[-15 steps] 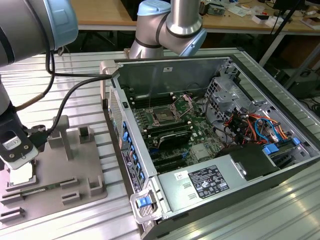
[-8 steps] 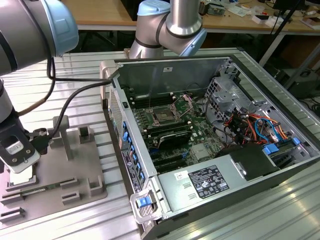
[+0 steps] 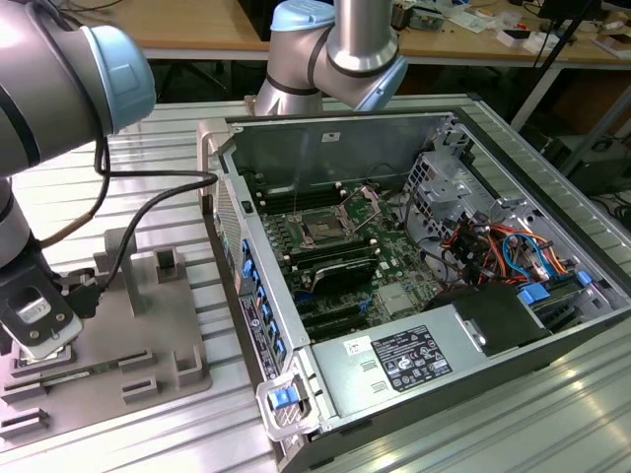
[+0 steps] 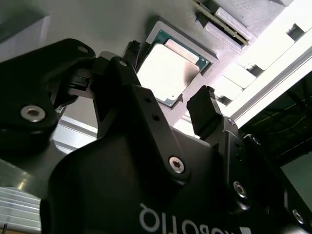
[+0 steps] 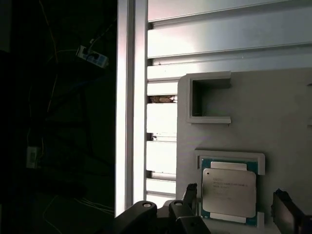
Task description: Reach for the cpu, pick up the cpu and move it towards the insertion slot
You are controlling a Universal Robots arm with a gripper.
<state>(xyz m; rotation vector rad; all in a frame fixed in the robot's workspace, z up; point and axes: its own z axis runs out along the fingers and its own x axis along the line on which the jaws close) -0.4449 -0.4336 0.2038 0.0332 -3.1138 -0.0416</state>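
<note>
Wrist views dim — w/ glare

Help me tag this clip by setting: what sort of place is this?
Probably a robotics lab or electronics workshop: an opened computer case sits on a slatted aluminium table, the open gripper hangs over the cpu in a grey tray, and cluttered wooden workbenches stand behind.

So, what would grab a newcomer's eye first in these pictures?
Probably the open computer case in the exterior view, its green board bared around the metal-framed insertion slot. At that view's left the gripper hangs low over a grey tray. In both wrist views its dark fingers stand open on either side of the cpu, which lies silvery in its recess.
</note>
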